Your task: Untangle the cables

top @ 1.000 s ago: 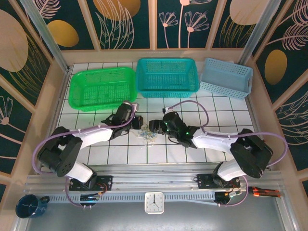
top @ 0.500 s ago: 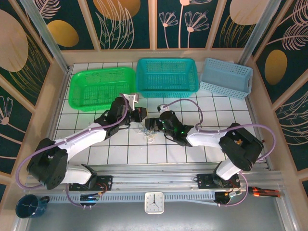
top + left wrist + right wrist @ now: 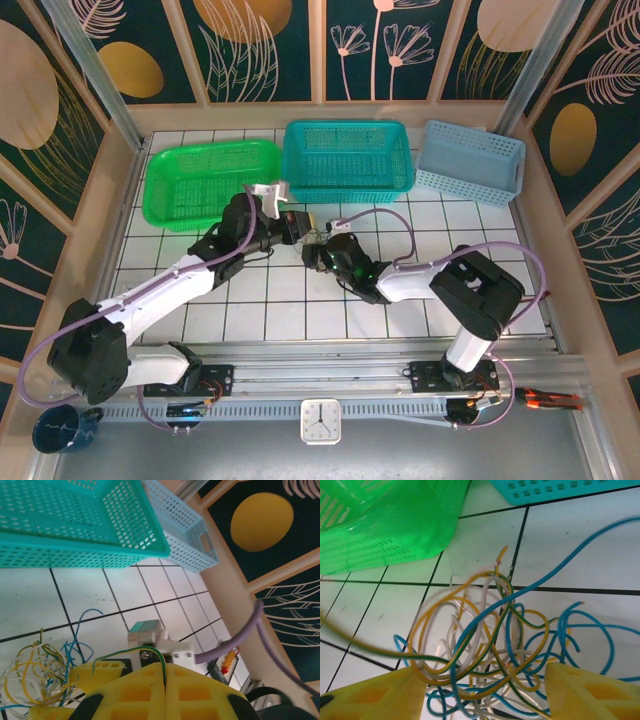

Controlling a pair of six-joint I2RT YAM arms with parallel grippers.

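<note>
Both arms have reached farther from their bases toward the baskets, and the cables [image 3: 490, 645] moved with them. The tangle now sits between the two tips over the white tiles [image 3: 250, 300], just in front of the green basket [image 3: 212, 147] and teal basket [image 3: 345, 126]. The light blue basket [image 3: 465, 185] is off to the right. The cables are outside all three. The left gripper [image 3: 164, 672] is fully clamped, with one green-yellow strand pinched in the finger seam. The right gripper [image 3: 482, 680] has its jaws well apart, straddling the clump. The tangle is a roundish knot with no clear long axis. One blue strand runs out toward the teal basket, and a yellow end points at the green/teal gap.
</note>
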